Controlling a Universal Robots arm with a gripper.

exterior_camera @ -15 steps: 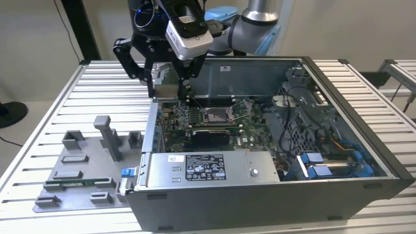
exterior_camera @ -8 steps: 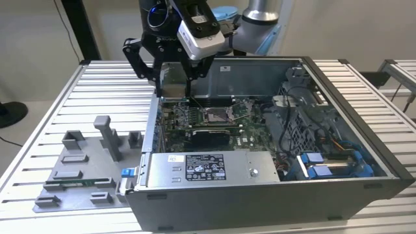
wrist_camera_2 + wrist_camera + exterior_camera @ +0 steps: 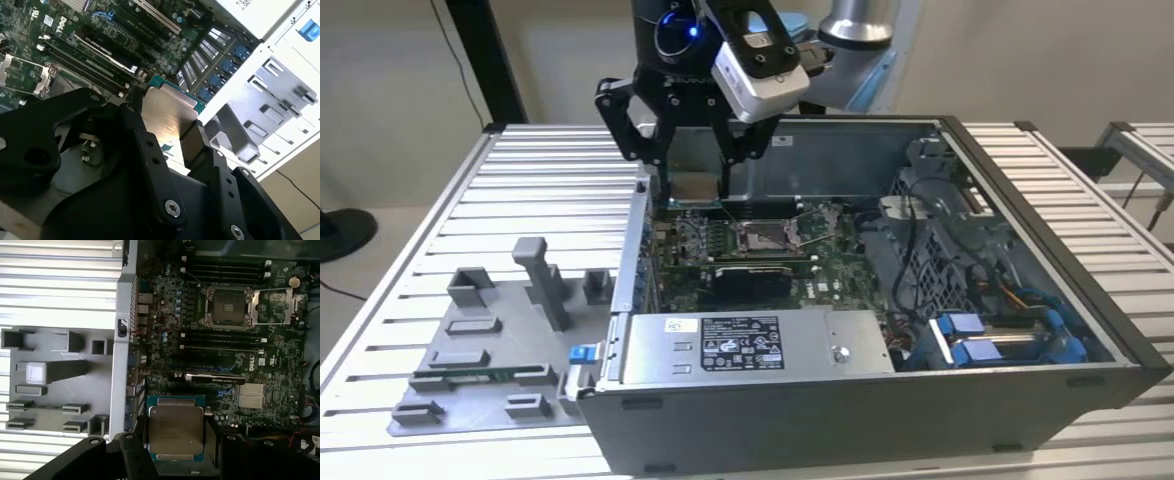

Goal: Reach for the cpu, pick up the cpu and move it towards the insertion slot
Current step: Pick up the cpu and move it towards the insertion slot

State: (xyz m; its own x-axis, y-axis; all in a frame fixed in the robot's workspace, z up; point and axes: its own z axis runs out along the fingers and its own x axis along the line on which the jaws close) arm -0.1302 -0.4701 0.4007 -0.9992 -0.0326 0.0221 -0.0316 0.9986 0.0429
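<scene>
The black two-fingered gripper [image 3: 698, 165] is pointed downward, clamped on the flat square silvery-topped cpu [image 3: 175, 428], which is held above the green circuit board, well apart from the square metal-framed insertion slot [image 3: 226, 305] inside the open grey computer case [image 3: 1067, 300].

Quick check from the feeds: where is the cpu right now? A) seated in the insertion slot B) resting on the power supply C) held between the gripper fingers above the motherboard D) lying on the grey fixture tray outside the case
C: in both wrist views the cpu sits clamped in the gripper over the board, while the insertion slot stands open and empty.
</scene>
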